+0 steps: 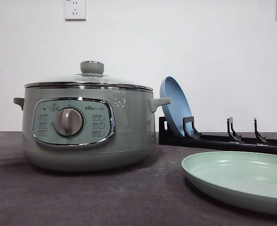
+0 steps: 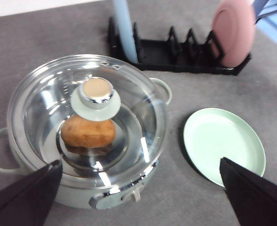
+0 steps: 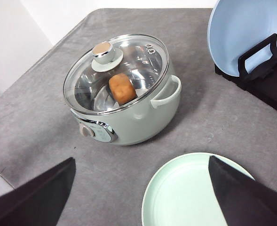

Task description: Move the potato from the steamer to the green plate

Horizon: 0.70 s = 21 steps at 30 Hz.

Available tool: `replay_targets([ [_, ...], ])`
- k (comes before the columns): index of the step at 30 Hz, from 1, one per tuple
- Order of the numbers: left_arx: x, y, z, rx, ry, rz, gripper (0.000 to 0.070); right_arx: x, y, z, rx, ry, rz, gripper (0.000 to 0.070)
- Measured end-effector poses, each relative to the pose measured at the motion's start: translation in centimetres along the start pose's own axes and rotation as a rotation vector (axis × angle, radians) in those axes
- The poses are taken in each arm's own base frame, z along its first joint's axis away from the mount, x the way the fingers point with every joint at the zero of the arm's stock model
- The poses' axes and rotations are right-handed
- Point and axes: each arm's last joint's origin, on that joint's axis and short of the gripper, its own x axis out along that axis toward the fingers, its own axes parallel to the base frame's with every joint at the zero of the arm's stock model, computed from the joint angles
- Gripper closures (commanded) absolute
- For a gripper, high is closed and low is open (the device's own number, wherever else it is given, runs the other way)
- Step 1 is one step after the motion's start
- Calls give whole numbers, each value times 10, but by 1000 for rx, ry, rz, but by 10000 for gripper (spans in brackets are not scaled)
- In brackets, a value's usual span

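Note:
The pale green steamer (image 1: 89,127) stands at the table's left with its glass lid (image 1: 89,79) on. Through the lid the orange-brown potato (image 2: 88,132) (image 3: 122,88) lies inside the steamer (image 2: 82,136) (image 3: 124,94). The green plate (image 1: 239,179) (image 2: 223,143) (image 3: 199,195) lies flat to the steamer's right, with nothing on it. My left gripper (image 2: 140,188) hangs open high above the steamer's front, and its dark fingers (image 2: 25,197) show at the frame's corners. My right gripper (image 3: 140,197) hangs open high above the green plate's near edge.
A black dish rack (image 1: 223,136) stands behind the green plate. It holds an upright blue plate (image 1: 176,106) (image 3: 246,33) and a pink plate (image 2: 234,30) at its far right end. A grey cloth (image 1: 105,197) covers the table.

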Motion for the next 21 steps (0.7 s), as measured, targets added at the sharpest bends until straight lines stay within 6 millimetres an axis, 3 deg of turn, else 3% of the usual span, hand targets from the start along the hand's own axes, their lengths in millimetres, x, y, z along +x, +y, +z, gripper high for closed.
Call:
replay_targets([
  [6,29,9,32,-13,108,0,0,0,0,0,0,0,0,126],
  [12,71,14,57,-11,213,1,0,0,0,0,0,0,0,126],
  [21,126,8,65,51,326,39,0,0,0,0,2,5,-1,126],
])
